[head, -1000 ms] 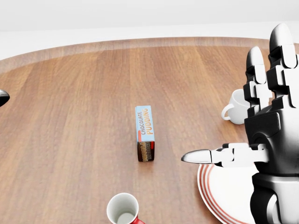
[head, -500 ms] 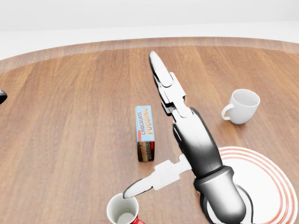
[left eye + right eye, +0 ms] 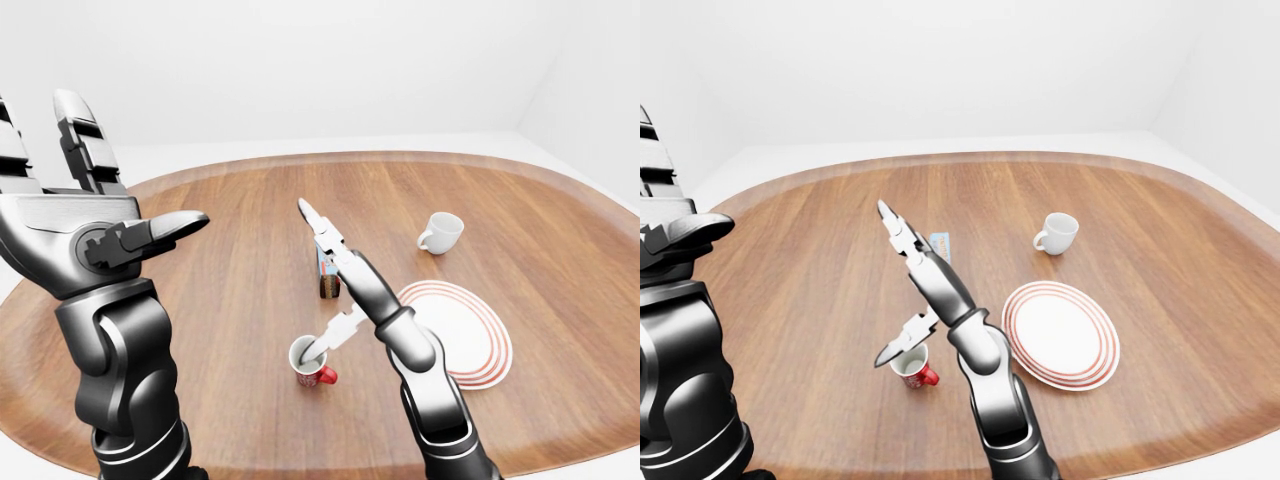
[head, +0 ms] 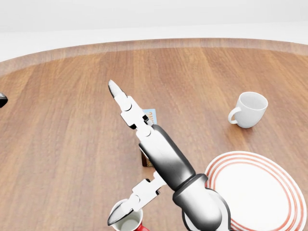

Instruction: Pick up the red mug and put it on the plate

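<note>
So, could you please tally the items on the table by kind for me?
Mugs: 2, the red mug and the white mug
Plates: 1, the red-ringed plate
Boxes: 1, the chocolate pudding box
Total: 4

We held our right hand (image 4: 144, 144) stretched over the table, its long fingers (image 4: 120, 98) straight and pointing toward the top left of the head view, the thumb (image 4: 130, 204) splayed downward — open, gripping nothing. Our left hand (image 3: 75, 215) stood raised at the left of the left-eye view, fingers upright, thumb jutting right — also open.
</note>
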Available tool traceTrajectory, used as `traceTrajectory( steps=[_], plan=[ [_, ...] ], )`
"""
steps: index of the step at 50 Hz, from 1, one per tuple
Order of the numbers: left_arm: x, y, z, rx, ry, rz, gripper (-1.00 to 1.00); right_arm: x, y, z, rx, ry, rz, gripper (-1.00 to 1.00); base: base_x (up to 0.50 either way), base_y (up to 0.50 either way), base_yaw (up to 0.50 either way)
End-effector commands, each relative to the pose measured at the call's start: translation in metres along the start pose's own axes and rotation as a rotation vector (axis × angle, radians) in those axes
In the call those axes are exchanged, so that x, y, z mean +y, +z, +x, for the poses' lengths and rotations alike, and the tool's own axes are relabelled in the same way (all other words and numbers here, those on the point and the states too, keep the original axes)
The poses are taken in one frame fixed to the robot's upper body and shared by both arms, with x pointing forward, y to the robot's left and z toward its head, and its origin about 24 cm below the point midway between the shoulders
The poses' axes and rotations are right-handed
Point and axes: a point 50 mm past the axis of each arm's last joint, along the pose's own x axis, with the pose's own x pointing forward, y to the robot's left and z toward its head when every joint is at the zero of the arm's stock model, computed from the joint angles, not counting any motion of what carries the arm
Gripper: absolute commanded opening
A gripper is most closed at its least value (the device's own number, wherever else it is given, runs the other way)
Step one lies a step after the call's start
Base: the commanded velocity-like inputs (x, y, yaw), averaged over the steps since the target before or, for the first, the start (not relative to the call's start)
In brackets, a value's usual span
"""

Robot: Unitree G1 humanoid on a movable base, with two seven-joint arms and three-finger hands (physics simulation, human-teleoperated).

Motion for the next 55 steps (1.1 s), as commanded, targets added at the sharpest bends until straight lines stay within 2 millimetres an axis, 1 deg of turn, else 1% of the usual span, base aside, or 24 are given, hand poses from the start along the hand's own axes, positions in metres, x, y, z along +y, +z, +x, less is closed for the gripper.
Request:
traceTrajectory(
  steps=[1, 5, 8, 14, 16, 19, 20, 23, 26, 29, 30, 32, 33, 37, 38, 47, 53, 55],
  plan=[
    [0.001, -0.001, 0.000, 0.004, 0.000, 0.006, 1.00, 0.014, -0.015, 0.000, 0.071, 0.037, 0.022, 1.00, 0.00, 0.00, 0.00],
    [0.001, -0.001, 0.000, 0.002, 0.000, 0.004, 1.00, 0.021, -0.020, -0.001, 0.099, 0.054, 0.017, 1.00, 0.00, 0.00, 0.00],
    [0.001, -0.001, -0.001, 0.007, -0.001, 0.007, 1.00, 0.025, -0.022, -0.001, 0.114, 0.073, -0.019, 1.00, 0.00, 0.00, 0.00],
    [0.001, -0.002, 0.000, 0.006, 0.000, 0.006, 1.00, 0.030, -0.021, -0.002, 0.124, 0.101, -0.069, 1.00, 0.00, 0.00, 0.00],
    [-0.001, 0.001, 0.002, -0.008, 0.002, -0.005, 1.00, 0.032, -0.022, -0.002, 0.131, 0.106, -0.071, 1.00, 0.00, 0.00, 0.00],
    [0.000, -0.001, 0.000, 0.003, 0.000, 0.002, 1.00, 0.032, -0.025, -0.002, 0.147, 0.108, -0.078, 1.00, 0.00, 0.00, 0.00],
    [-0.001, 0.002, 0.002, -0.011, 0.002, -0.009, 1.00, 0.032, -0.027, -0.002, 0.157, 0.106, -0.076, 1.00, 0.00, 0.00, 0.00],
    [0.001, -0.003, -0.001, 0.013, -0.001, 0.007, 1.00, 0.033, -0.035, -0.003, 0.191, 0.112, -0.063, 1.00, 0.00, 0.00, 0.00],
    [0.001, -0.003, -0.001, 0.010, 0.000, 0.006, 1.00, 0.034, -0.035, -0.003, 0.191, 0.113, -0.058, 1.00, 0.00, 0.00, 0.00],
    [0.001, -0.003, -0.001, 0.013, 0.000, 0.010, 1.00, 0.037, -0.040, -0.003, 0.208, 0.118, -0.053, 1.00, 0.00, 0.00, 0.00],
    [-0.001, 0.002, 0.002, -0.012, 0.002, -0.008, 1.00, 0.038, -0.040, -0.004, 0.211, 0.131, -0.069, 1.00, 0.00, 0.00, 0.00],
    [-0.002, 0.004, 0.003, -0.020, 0.002, -0.015, 1.00, 0.041, -0.043, -0.006, 0.228, 0.143, -0.074, 1.00, 0.00, 0.00, 0.00],
    [0.000, 0.001, 0.002, -0.006, 0.001, -0.005, 1.00, 0.042, -0.042, -0.006, 0.226, 0.141, -0.067, 1.00, 0.00, 0.00, 0.00],
    [0.000, 0.001, 0.001, -0.005, 0.001, -0.005, 1.00, 0.042, -0.042, -0.006, 0.227, 0.141, -0.066, 1.00, 0.00, 0.00, 0.00],
    [0.002, -0.003, -0.001, 0.015, 0.002, 0.008, 1.00, 0.044, -0.044, -0.008, 0.235, 0.148, -0.068, 1.00, 0.00, 0.00, 0.00],
    [0.001, -0.001, -0.001, 0.007, 0.001, 0.003, 1.00, 0.041, -0.050, -0.005, 0.256, 0.129, -0.056, 1.00, 0.00, 0.00, 0.00],
    [0.001, -0.002, -0.001, 0.009, 0.000, 0.004, 1.00, 0.049, -0.052, -0.006, 0.265, 0.173, -0.045, 1.00, 0.00, 0.00, 0.00],
    [0.001, -0.001, -0.002, 0.007, 0.000, 0.003, 1.00, 0.051, -0.053, -0.005, 0.272, 0.187, -0.066, 1.00, 0.00, 0.00, 0.00]
  ],
)
